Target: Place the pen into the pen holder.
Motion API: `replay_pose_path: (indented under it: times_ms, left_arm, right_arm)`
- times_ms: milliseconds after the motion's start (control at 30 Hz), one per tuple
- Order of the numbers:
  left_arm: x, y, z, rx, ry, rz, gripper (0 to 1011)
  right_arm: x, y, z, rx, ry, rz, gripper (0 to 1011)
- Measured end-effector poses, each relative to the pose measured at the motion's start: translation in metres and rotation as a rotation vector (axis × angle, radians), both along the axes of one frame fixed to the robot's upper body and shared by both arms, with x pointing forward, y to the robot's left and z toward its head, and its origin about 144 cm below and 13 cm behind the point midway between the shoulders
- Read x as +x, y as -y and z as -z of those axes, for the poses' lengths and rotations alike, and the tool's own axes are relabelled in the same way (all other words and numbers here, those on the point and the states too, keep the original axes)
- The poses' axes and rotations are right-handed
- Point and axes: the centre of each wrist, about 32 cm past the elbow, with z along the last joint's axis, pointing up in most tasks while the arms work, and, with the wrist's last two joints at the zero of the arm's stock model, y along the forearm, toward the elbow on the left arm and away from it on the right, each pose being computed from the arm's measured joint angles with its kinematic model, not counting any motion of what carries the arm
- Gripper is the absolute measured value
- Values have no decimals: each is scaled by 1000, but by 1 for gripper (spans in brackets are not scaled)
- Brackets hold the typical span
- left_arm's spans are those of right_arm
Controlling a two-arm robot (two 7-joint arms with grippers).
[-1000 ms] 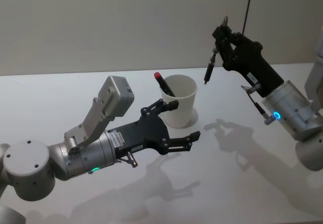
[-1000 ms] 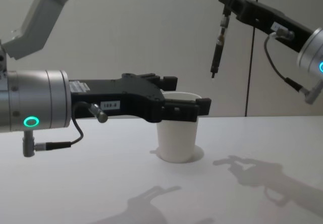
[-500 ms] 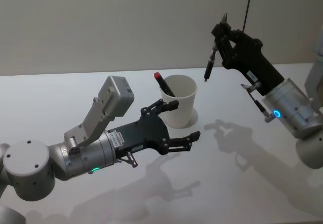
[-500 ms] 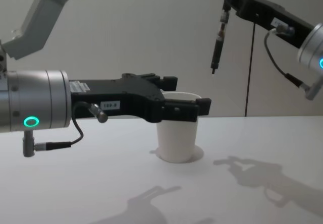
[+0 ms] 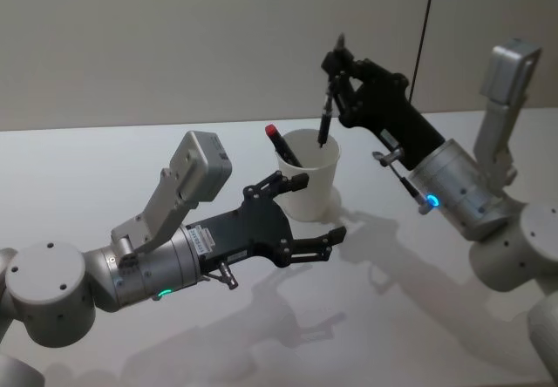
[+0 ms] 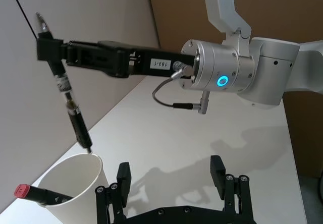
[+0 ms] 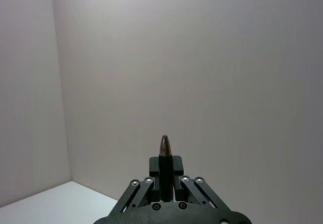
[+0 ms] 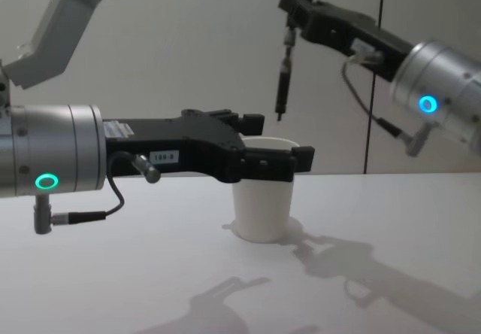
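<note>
pen [image 5: 283,147] leans in pen holder [image 5: 308,174], red end up | my right gripper [image 5: 332,66] clamps a thin black rod [image 5: 325,117], now moved over the rim | left gripper [image 5: 307,216] spread open beside it

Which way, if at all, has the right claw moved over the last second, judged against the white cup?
Yes. In the head view the right claw has swung toward the robot's left, bringing its slim black object from beside the white cup to above its rim.
</note>
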Motion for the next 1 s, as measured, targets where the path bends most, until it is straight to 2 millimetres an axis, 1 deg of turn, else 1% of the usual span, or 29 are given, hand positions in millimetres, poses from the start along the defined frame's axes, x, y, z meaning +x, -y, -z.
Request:
replay_pose_path:
  times_ms: [167, 433, 1000]
  left_arm:
    - [0, 0, 0, 0, 0, 0, 1003]
    - [0, 0, 0, 0, 0, 0, 1003]
    - [0, 0, 0, 0, 0, 0, 1003]
  right_arm:
    - [2, -11, 2, -24, 4, 0, 144]
    - [6, -23, 6, -53, 4, -1, 143]
    - [11, -32, 11, -107, 13, 31, 144]
